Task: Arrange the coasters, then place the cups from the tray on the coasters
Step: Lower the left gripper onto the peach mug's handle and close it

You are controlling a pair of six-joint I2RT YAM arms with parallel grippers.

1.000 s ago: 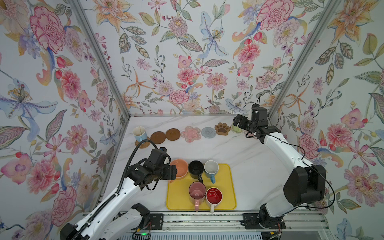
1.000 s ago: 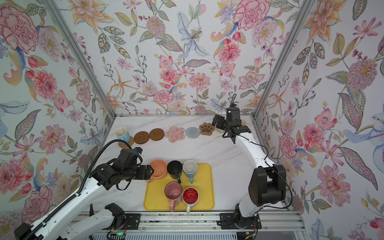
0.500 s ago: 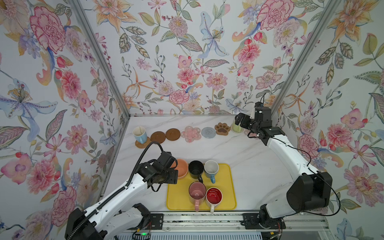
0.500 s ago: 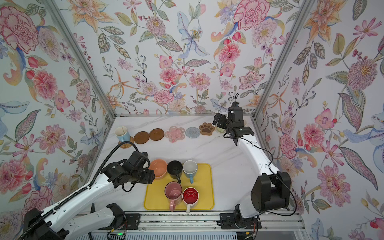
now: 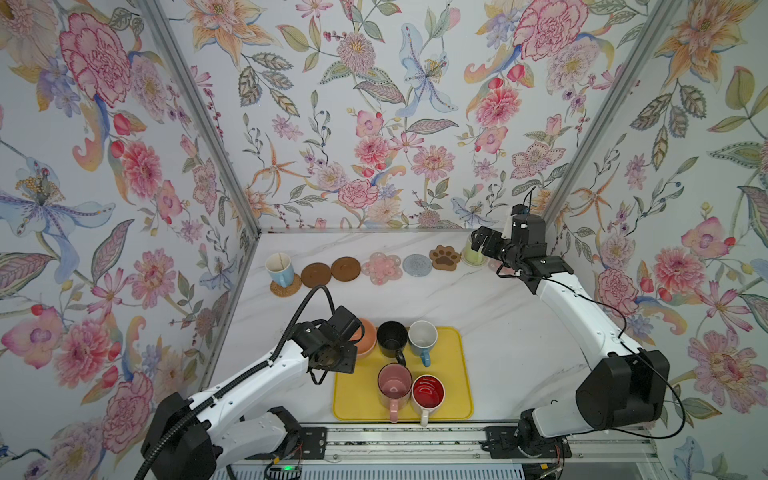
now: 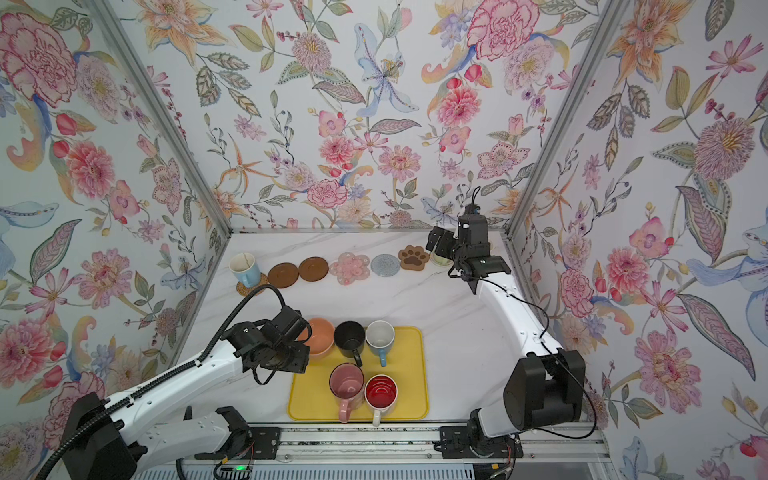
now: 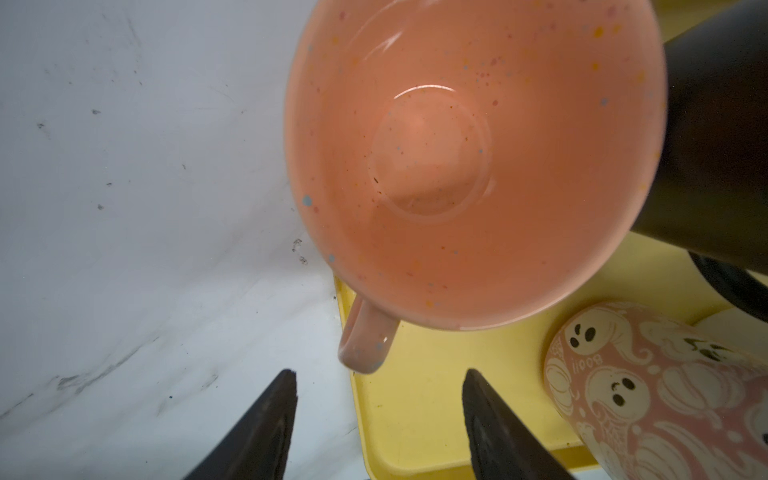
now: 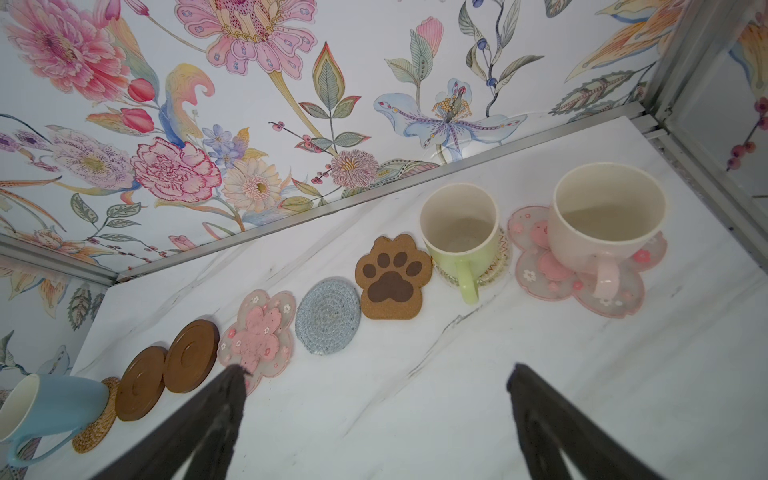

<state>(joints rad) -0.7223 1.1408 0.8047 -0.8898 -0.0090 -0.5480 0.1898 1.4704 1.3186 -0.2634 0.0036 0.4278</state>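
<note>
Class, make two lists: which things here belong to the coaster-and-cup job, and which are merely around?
Belong: tray, peach cup, black cup, pink cup, paw coaster, grey coaster, flower coaster.
Merely around: flowered walls, metal rail, corner post.

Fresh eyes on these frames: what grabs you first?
The loud floral wallpaper covers all three walls. Next, the bright yellow rectangular tray of mugs at the front of the white marble table, with the left hand open just short of the handle of the wide peach speckled mug. A row of mixed coasters lines the back.
</note>
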